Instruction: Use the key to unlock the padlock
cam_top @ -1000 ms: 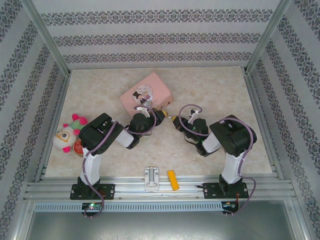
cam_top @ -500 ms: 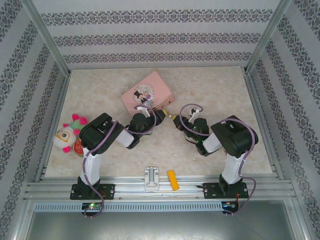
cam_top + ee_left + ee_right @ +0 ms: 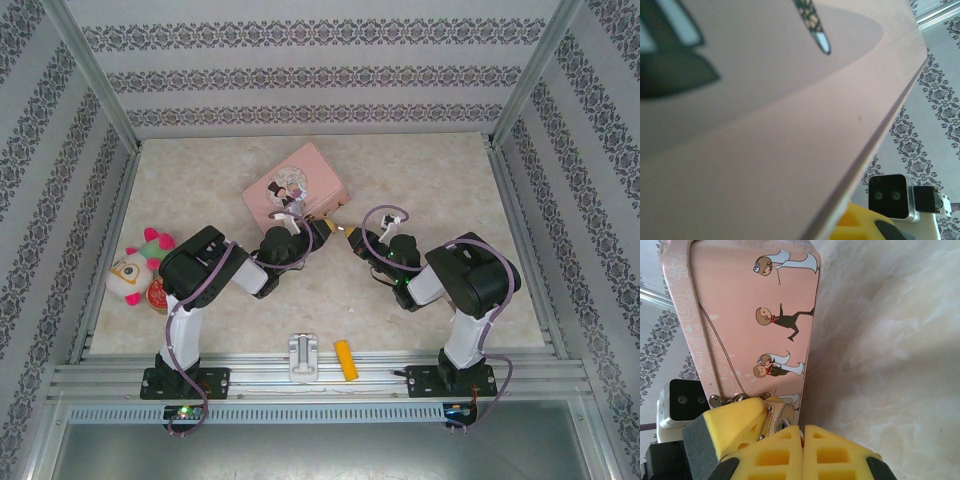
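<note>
Overhead: both arms reach in toward the near right corner of the pink tin (image 3: pixel 295 188) at mid-table (image 3: pixel 430 180). The left gripper (image 3: pixel 326 228) and right gripper (image 3: pixel 352 240) are nose to nose, just beside each other. From up here what lies between them is too small to read. The right wrist view settles it. The padlock (image 3: pixel 781 412), brass, sits at the tin's lower corner, touching the wall painted with cartoon couples. The left claw pinches it, one yellow pad (image 3: pixel 737 422) flat against the brass body, and a few links of shackle or chain show just above. The right claw's own yellow pads are pressed together right below the padlock. Whether the key sits between them cannot be told. The left wrist view gives the tin's pink face very close and blurred, with a black-fronted camera block (image 3: pixel 889 196) past its edge. Overhead also picks up a plush toy (image 3: pixel 135 272) at the left edge, and a white bracket (image 3: pixel 303 356) and a yellow block (image 3: pixel 345 360) side by side at the near rail.
</note>
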Controlling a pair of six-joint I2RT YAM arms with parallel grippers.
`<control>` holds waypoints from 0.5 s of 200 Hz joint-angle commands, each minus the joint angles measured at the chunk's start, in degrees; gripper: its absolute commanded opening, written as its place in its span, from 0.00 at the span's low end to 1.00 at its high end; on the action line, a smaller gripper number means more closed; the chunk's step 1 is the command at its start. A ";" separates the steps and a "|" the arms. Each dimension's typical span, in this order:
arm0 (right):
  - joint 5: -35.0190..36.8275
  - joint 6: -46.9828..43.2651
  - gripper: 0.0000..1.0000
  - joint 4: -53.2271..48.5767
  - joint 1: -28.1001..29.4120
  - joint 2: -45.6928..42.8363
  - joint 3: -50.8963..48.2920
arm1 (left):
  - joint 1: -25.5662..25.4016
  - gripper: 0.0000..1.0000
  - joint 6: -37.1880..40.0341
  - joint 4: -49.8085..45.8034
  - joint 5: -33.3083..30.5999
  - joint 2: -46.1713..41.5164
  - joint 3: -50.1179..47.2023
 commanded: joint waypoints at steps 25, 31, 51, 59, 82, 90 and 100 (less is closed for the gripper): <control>-1.73 0.84 0.00 2.74 0.27 -0.28 0.96 | -0.88 0.00 -17.48 -7.93 7.09 5.27 -1.52; -1.76 0.97 0.00 2.75 0.34 -0.20 0.93 | -0.88 0.00 -17.48 -7.89 7.13 5.28 -1.44; -1.68 1.20 0.00 2.75 0.58 0.16 1.03 | -0.88 0.00 -17.69 -7.47 7.08 5.42 -1.36; -1.67 1.34 0.00 2.70 0.63 0.42 1.08 | -0.88 0.00 -17.74 -7.32 7.15 5.45 -1.35; -1.82 1.59 0.00 2.75 0.93 1.21 1.27 | -0.88 0.00 -17.74 -7.45 7.09 5.47 -1.35; -1.85 1.62 0.00 2.76 1.06 1.37 1.38 | -0.89 0.00 -17.82 -7.45 7.10 5.40 -1.35; -1.93 1.65 0.00 2.79 1.24 1.49 1.62 | -0.88 0.00 -17.83 -7.36 7.06 5.51 -1.35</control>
